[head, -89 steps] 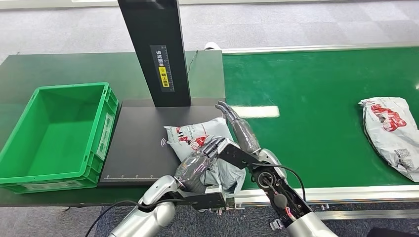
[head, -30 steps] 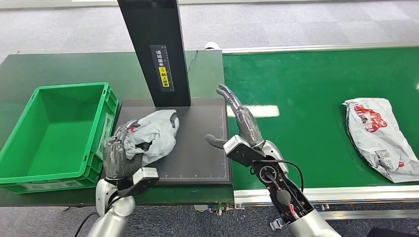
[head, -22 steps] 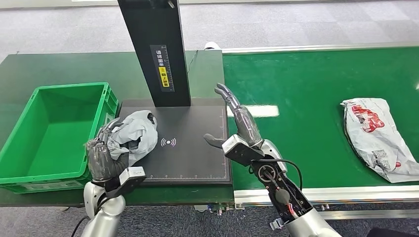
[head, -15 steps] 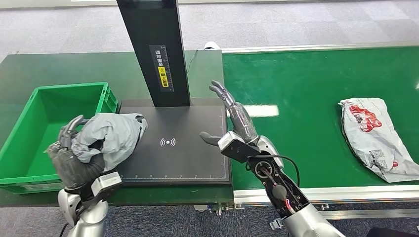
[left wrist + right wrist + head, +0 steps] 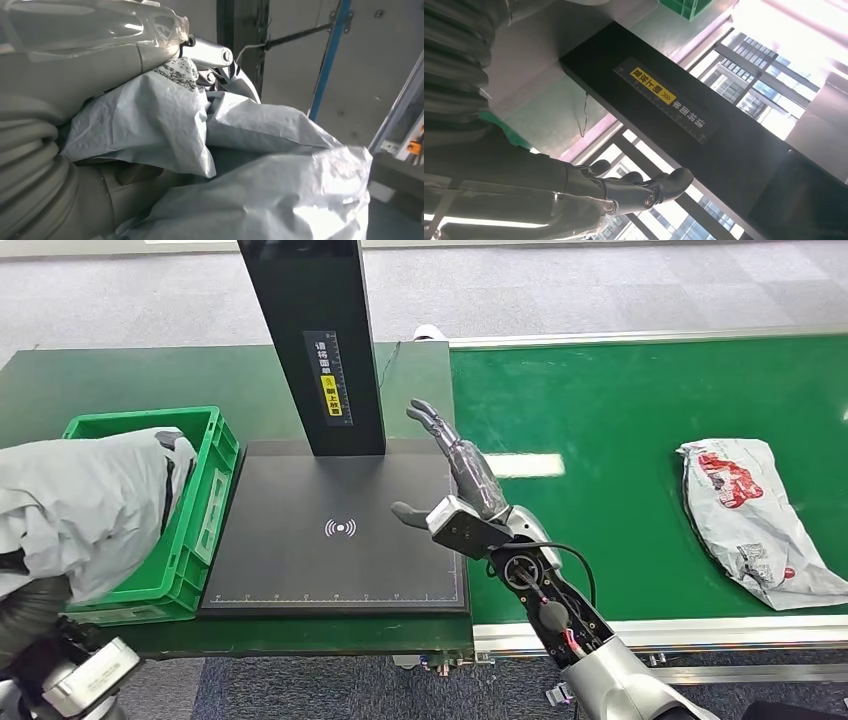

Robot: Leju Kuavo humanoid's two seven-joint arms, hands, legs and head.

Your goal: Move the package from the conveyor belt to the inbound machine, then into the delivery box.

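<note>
While the right hand (image 5: 455, 490) hovers open, left wrist view reveals the left hand (image 5: 210, 65) gripping the grey package (image 5: 85, 505).

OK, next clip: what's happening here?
The left hand grips a grey package over the green box, apparently about to drop it in. The right hand hangs open and empty over the edge of the black scanner plate. A second package lies on the conveyor belt, untouched.
</note>
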